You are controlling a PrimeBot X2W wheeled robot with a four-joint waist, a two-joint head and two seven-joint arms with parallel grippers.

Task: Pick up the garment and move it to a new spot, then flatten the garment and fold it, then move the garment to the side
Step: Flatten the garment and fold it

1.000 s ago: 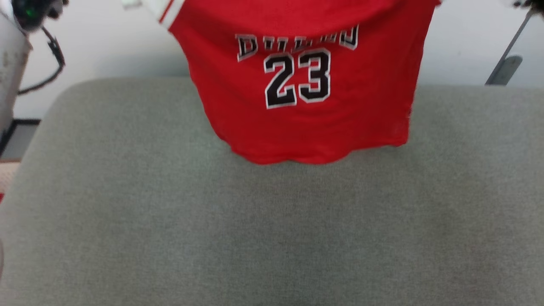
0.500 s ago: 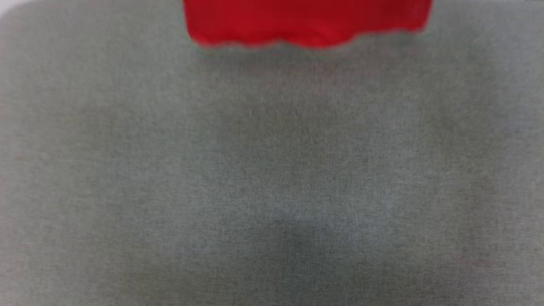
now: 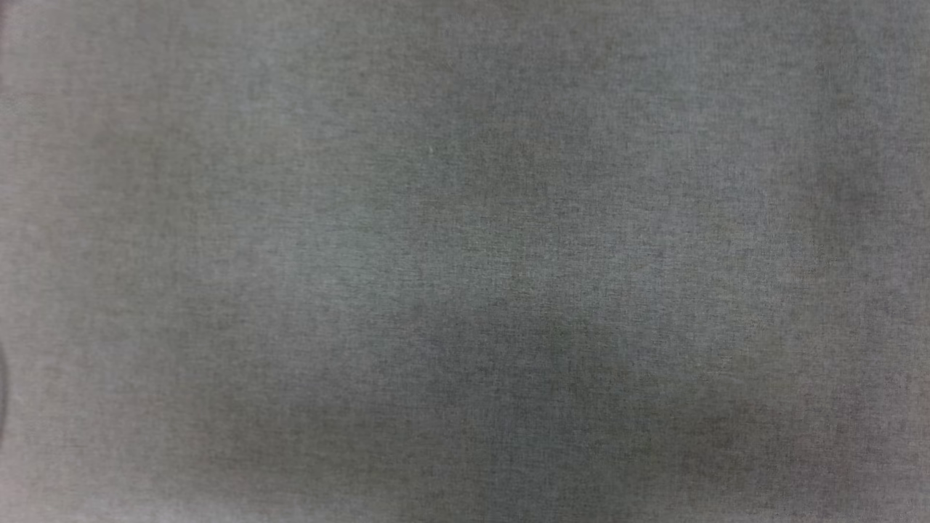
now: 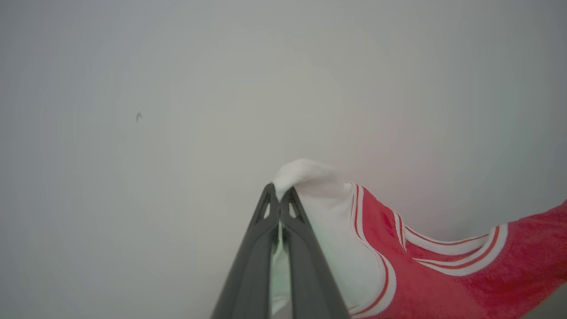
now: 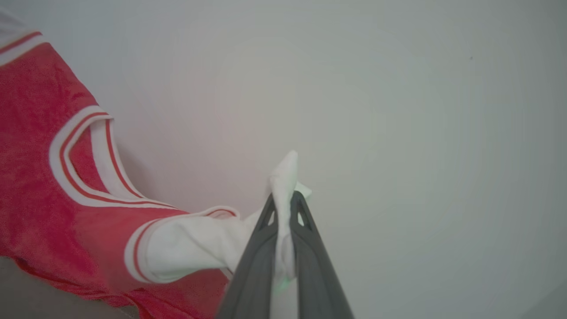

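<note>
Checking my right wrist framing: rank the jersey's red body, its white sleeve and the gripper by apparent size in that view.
1. The jersey's red body: clearly largest.
2. The white sleeve and the right gripper shut on it: similar area; the gripper sits nearest the camera, so I leave these two unranked.

Plain room: grey fabric surface (image 3: 465,261), white wall (image 4: 221,88)

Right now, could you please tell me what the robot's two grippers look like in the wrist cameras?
The left gripper has two long, matte dark grey fingers, smooth-sided and narrowing toward the tips, each with a small triangular cut-out just below its tip. The right gripper looks the same: the same dark grey colour, the same taper and the same triangular openings.
</note>
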